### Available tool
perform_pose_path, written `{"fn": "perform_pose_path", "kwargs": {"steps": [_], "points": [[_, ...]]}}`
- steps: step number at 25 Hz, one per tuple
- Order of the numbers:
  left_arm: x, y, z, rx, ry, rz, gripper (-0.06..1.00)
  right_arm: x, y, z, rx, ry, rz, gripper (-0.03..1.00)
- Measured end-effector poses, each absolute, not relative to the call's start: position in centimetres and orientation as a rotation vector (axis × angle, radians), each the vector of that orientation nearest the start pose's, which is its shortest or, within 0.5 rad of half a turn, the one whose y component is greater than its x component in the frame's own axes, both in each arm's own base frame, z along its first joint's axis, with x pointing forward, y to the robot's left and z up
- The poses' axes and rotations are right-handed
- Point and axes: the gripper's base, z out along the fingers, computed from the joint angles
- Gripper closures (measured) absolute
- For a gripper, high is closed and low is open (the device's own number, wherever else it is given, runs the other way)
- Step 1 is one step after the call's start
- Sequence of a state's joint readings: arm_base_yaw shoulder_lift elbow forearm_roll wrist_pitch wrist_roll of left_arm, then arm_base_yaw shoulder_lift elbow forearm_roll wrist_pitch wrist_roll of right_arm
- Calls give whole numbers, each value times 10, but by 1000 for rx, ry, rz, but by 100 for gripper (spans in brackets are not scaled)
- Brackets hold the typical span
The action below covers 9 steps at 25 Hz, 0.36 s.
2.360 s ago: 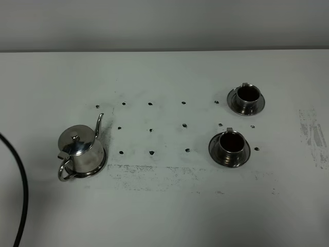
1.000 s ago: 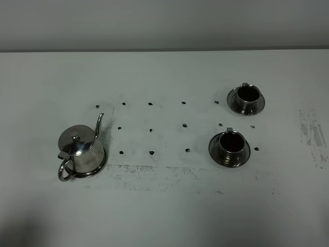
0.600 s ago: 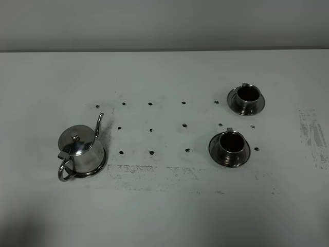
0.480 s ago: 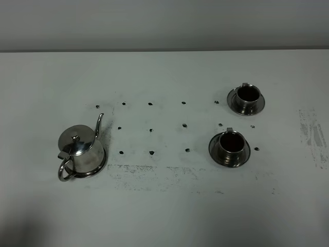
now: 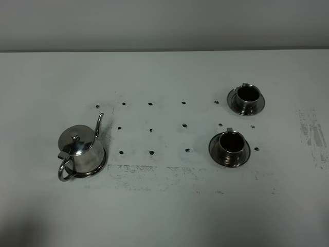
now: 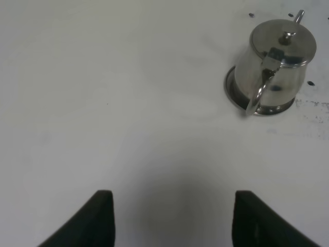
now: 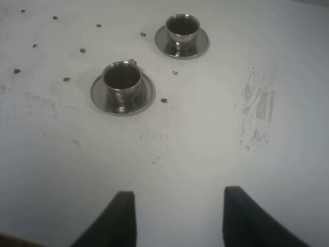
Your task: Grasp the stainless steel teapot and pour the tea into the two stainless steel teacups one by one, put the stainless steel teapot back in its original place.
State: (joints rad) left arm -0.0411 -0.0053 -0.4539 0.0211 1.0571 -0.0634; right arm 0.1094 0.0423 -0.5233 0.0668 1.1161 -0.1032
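The stainless steel teapot [image 5: 79, 149] stands upright on a round steel saucer at the table's left, its spout pointing to the far side and its loop handle toward the front. It also shows in the left wrist view, teapot [image 6: 275, 64], well ahead of my open left gripper [image 6: 175, 218], which holds nothing. The two stainless steel teacups sit on saucers at the right: near teacup [image 5: 230, 145] [image 7: 122, 82] and far teacup [image 5: 247, 98] [image 7: 182, 30]. Both look dark reddish-brown inside. My right gripper [image 7: 180, 216] is open and empty, short of the cups. Neither gripper shows in the exterior view.
The white table [image 5: 164, 206] carries a grid of small black dot marks [image 5: 151, 130] between teapot and cups. Grey scuffs [image 5: 312, 135] mark its right side and a smudged line [image 5: 154, 172] runs along the front. A wall rises behind the table's far edge.
A black cable that curved along the left edge of the exterior view has gone out of sight. Teapot and cups have not moved.
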Motion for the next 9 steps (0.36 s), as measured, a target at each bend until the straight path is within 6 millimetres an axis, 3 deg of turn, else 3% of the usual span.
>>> {"fn": "perform_pose_path", "kwargs": {"steps": [9], "points": [[0,2,265,-24,2081,-38,45,-4,5,280,-229,2105,85,58]]}}
